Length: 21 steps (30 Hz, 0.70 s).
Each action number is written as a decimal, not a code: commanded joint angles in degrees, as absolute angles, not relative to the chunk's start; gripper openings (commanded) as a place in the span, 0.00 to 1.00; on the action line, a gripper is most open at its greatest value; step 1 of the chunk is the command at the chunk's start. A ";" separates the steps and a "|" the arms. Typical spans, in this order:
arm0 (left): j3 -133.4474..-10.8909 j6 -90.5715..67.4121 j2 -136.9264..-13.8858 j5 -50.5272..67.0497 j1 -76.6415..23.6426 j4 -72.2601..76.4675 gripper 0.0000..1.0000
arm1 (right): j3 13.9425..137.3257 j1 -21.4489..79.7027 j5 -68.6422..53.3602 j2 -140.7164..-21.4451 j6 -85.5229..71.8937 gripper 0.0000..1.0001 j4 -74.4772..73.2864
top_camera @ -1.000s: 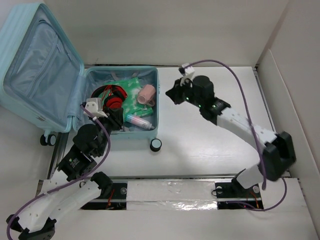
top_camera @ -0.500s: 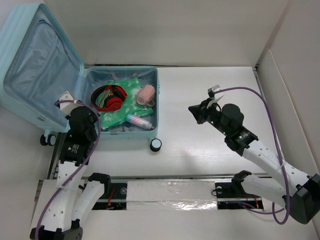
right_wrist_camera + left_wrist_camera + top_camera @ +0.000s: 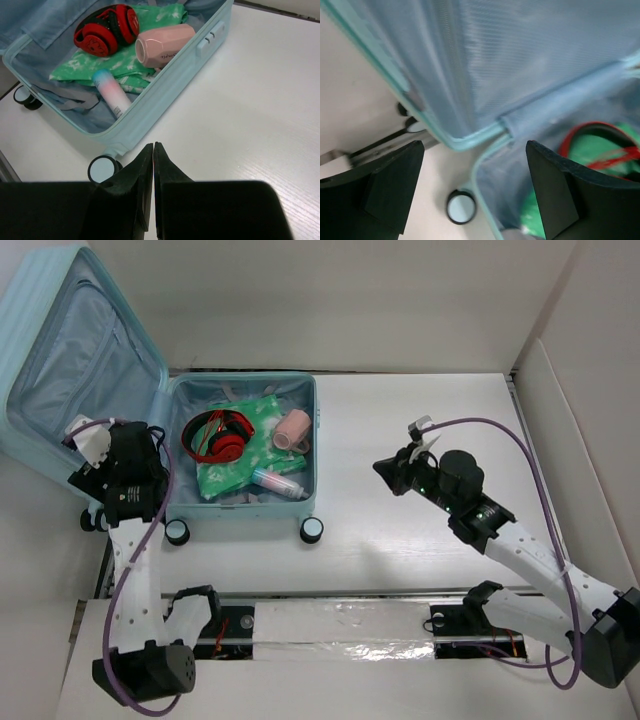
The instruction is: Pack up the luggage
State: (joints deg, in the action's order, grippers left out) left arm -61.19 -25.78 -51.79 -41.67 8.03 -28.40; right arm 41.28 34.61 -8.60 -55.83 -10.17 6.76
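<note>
The luggage (image 3: 312,440) lies open, its lid (image 3: 70,370) propped up at the far left. Red headphones (image 3: 220,435), a green cloth (image 3: 255,420), a pink cup (image 3: 295,428) and a pink-and-blue tube (image 3: 275,480) lie in its base. My left gripper (image 3: 128,480) hovers open at the lid's near edge, holding nothing. In the left wrist view that gripper (image 3: 474,144) frames the rim and a caster wheel (image 3: 461,207). My right gripper (image 3: 382,470) is shut and empty over the table, right of the luggage. In the right wrist view its tips (image 3: 153,146) point toward the luggage (image 3: 165,90).
Caster wheels (image 3: 312,530) stick out from the luggage's near side, another (image 3: 177,532) near my left arm. White walls (image 3: 560,370) border the table at the right and back. A foil-taped rail (image 3: 340,625) runs along the near edge.
My left arm swung from over the luggage's near-left corner out to the hinge side, and its jaws opened wide. My right arm pulled back from the luggage's far right corner to the table's middle.
</note>
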 commanded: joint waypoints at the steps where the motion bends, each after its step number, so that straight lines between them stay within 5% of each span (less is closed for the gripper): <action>1: -61.79 -26.19 -51.76 -47.68 10.81 -30.14 0.80 | 44.03 35.77 -8.88 -53.97 -8.44 0.09 6.07; 6: -64.59 -21.55 -59.03 -54.93 15.79 -27.87 0.77 | 44.47 37.52 -9.23 -53.17 -7.65 0.09 5.80; 10: -66.09 -24.35 -62.40 -46.60 25.13 -29.09 0.68 | 44.82 38.67 -8.70 -53.61 -7.03 0.09 5.36; 17: -69.34 -22.24 -64.16 -46.58 23.74 -26.99 0.49 | 45.88 41.84 -7.21 -56.42 -6.24 0.09 5.19; 21: -67.51 -19.25 -62.50 -52.91 15.74 -23.39 0.17 | 46.67 44.03 -5.19 -58.18 -5.45 0.09 4.66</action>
State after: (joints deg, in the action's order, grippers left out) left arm -66.52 -21.39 -64.20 -49.71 18.94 -27.18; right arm 43.57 42.74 -7.38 -57.58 -7.14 4.19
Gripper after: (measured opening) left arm 0.212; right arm 0.089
